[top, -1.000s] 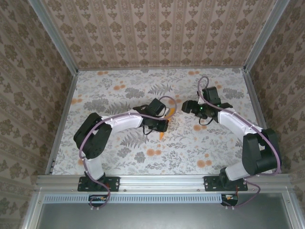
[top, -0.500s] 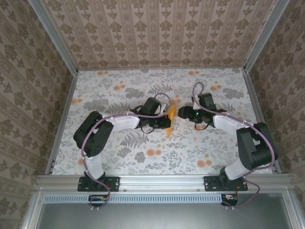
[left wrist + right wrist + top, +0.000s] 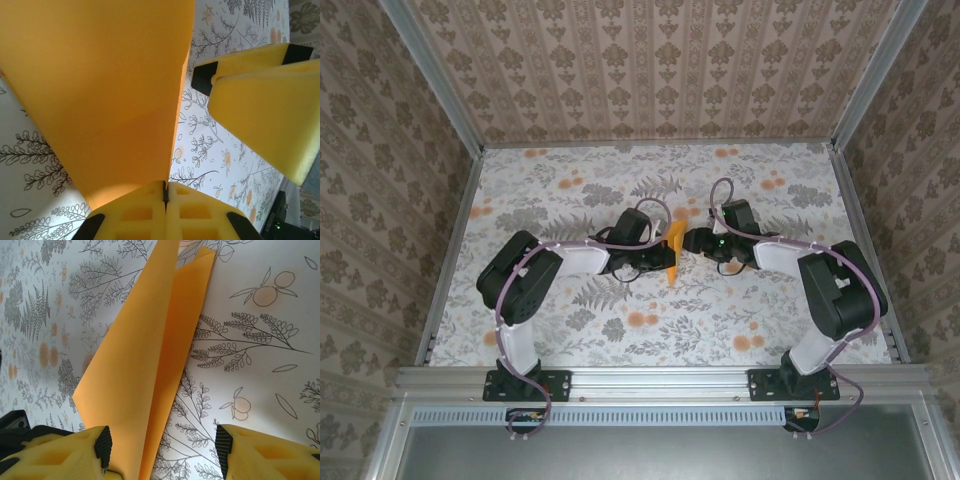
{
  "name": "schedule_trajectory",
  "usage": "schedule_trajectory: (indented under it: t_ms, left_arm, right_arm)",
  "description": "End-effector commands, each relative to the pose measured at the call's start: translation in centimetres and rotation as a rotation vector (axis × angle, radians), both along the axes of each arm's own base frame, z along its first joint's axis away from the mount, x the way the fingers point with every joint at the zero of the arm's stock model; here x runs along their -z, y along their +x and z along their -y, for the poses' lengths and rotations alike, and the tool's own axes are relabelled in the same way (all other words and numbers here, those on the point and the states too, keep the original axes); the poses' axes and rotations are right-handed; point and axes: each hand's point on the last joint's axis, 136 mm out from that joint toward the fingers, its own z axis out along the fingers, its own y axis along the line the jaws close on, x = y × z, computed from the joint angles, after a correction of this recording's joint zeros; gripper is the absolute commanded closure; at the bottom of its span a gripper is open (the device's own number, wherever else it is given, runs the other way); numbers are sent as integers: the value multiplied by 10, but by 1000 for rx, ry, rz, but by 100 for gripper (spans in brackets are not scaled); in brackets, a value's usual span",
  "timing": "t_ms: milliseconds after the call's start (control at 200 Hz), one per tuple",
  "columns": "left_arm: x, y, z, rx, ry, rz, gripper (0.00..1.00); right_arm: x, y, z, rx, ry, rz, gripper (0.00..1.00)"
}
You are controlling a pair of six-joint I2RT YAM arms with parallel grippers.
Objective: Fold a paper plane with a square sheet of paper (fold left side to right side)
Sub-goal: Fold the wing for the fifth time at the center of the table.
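Floral-print tabletop [image 3: 570, 195], damask-papered walls [image 3: 650, 70] (orange paper [image 3: 675, 255] held upright mid-table).

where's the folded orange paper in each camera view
top external: folded orange paper, middle of the floral tabletop.
left wrist: the paper covers the upper left, pinched in the shut left gripper at bottom.
right wrist: the paper runs top centre to bottom, between the fingers of the open right gripper.
shared landmark: the floral tabletop behind it.

The table [image 3: 720, 310] wears a grey-fern, orange-flower patterned cover.
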Motion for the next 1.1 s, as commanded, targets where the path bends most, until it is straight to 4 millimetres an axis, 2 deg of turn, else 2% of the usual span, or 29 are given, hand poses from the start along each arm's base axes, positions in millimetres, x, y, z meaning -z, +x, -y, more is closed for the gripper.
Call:
schedule_trajectory:
  t_ms: [0, 330, 710, 1095]
  left_arm:
    - [0, 3, -2, -22, -30, -22, 100]
    - [5, 4, -8, -64, -15, -37, 100]
    - [9, 5, -12, -77, -4, -43, 100]
    - [8, 7, -13, -85, -1, -41, 100]
  right_arm:
    - [1, 5, -13, 5, 69, 0, 42]
    - [16, 16, -22, 32, 93, -47, 46]
    - [23, 26, -30, 48, 91, -74, 48]
    - [38, 24, -31, 51, 49, -135, 54]
